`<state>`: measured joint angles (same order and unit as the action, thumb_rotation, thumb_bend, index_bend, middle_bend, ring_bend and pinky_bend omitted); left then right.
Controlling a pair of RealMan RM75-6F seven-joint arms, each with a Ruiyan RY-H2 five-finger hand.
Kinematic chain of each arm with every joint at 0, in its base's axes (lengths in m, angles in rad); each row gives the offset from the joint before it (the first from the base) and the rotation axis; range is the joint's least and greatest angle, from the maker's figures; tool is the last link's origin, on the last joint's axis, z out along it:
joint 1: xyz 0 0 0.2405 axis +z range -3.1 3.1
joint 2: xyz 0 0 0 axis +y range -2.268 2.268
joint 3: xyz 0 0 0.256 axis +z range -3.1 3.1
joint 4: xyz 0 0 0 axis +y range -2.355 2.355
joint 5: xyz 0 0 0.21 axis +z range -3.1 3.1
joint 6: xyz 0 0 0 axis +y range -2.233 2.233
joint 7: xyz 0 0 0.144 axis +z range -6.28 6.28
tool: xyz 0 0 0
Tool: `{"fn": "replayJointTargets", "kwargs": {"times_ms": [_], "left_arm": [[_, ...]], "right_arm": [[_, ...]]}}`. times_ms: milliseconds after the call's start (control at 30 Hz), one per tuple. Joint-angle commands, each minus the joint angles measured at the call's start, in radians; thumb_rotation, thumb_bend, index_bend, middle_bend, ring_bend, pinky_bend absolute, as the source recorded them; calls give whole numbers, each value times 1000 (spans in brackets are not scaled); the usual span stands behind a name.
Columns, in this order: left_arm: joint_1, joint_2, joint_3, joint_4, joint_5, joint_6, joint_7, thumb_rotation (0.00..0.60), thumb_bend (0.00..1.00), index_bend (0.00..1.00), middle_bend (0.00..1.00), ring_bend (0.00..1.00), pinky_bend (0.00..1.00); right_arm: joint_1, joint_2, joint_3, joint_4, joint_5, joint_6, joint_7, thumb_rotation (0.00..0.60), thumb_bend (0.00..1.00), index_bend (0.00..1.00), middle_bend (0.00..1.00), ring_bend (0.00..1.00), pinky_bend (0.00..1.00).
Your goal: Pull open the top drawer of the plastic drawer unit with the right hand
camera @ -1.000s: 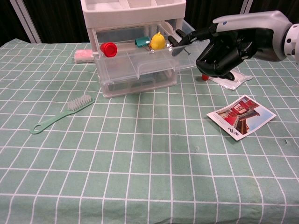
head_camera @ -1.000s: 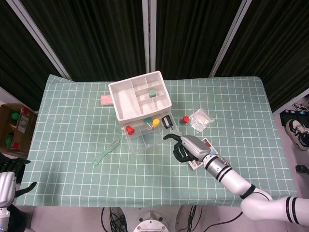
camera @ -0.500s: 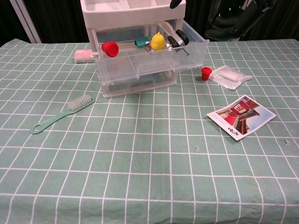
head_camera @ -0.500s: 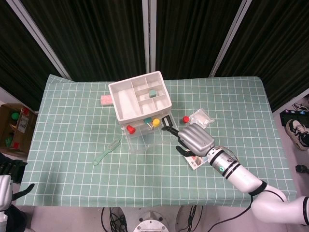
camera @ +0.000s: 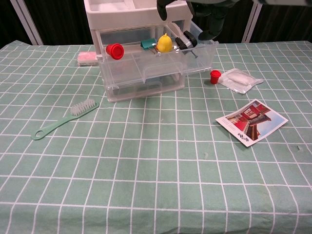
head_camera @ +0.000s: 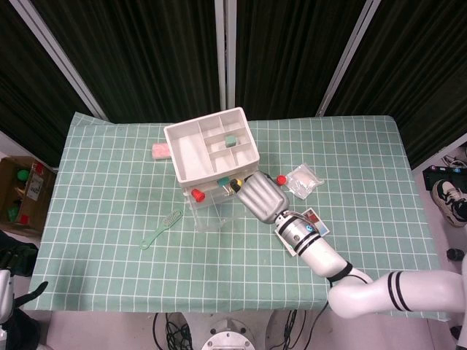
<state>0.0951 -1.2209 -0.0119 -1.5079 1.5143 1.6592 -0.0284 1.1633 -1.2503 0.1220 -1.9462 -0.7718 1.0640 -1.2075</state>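
The table is covered by a green cloth with a white grid (camera: 146, 185); black curtains hang behind it. From the left: a green brush (camera: 63, 118), a pink sponge (camera: 87, 58), then the plastic drawer unit (head_camera: 213, 149). Its top drawer (camera: 161, 61) stands pulled out, holding a red cap (camera: 115, 50) and a yellow object (camera: 165, 43). The right hand (head_camera: 262, 198) hovers over the drawer's right end; whether its fingers are spread or closed cannot be told. A printed card (camera: 251, 121) lies further right; its writing is illegible.
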Motion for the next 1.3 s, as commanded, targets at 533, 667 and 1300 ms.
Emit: {"fn": "replayJointTargets", "kwargs": {"times_ms": [533,667,1300], "left_arm": [[5,-14,-5,37,-4,-5,-32,600,54,327,266,211,205],[3,-15,-7,41,-3,-8,-37,600,54,327,266,210,205],[0,-16,-12,53,-8,-18,-62,600,54,327,266,211,205]], "right_arm": [[41,-124,-27,125,140,75,-17,600,149,288,934,998,1000],[42,-133,-22,145,169,65,2,600,147,287,934,998,1000],[99,-176,7,219,290,45,13,600,86,368,936,1000,1000]]}}
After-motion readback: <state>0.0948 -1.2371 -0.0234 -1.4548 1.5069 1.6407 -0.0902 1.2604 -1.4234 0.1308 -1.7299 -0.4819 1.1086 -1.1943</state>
